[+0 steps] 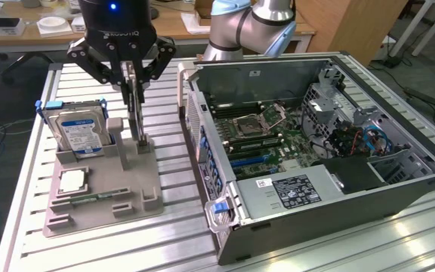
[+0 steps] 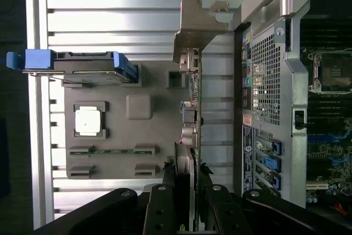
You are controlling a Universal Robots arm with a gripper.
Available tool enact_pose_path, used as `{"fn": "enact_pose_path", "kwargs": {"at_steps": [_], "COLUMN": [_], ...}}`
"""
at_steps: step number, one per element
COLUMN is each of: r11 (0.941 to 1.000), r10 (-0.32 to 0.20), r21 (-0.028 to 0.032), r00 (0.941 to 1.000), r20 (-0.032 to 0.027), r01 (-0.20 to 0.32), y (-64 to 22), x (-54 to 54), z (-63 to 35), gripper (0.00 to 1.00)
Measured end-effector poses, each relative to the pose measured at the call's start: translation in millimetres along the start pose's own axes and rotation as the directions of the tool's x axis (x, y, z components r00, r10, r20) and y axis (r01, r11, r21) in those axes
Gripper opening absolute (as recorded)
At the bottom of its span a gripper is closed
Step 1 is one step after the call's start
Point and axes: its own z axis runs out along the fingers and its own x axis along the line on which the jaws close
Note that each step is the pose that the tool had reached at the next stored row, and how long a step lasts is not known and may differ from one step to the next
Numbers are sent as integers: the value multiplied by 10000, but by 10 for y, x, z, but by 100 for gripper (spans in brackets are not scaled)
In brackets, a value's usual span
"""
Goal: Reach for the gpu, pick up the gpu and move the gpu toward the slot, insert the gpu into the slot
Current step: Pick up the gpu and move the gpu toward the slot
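Note:
The gpu (image 1: 136, 113) stands on edge as a thin dark card, and its lower end reaches the upright posts of the grey holder (image 1: 138, 190). My gripper (image 1: 133, 85) hangs straight above it, with its black fingers shut on the card's upper edge. In the wrist view the gpu (image 2: 191, 114) runs edge-on from between my fingers (image 2: 168, 193), and its silvery bracket (image 2: 198, 26) is at the far end. The blue slot (image 1: 251, 161) lies on the green motherboard inside the open computer case (image 1: 316, 226), to the exterior view's right of the card.
The holder also carries a blue-labelled hard drive (image 1: 77, 127), a square processor chip (image 1: 74, 181) and a green memory stick (image 1: 89, 198). The case's perforated rear wall (image 2: 267, 75) stands close beside the card. A slatted metal table (image 1: 97, 249) lies under everything.

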Motion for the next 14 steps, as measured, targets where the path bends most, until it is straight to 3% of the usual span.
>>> {"fn": "enact_pose_path", "kwargs": {"at_steps": [14], "r11": [10000], "r10": [6], "r21": [0], "r00": [10000], "r20": [1], "r01": [-6], "y": [2], "x": [-1], "z": [-58], "gripper": [26]}}
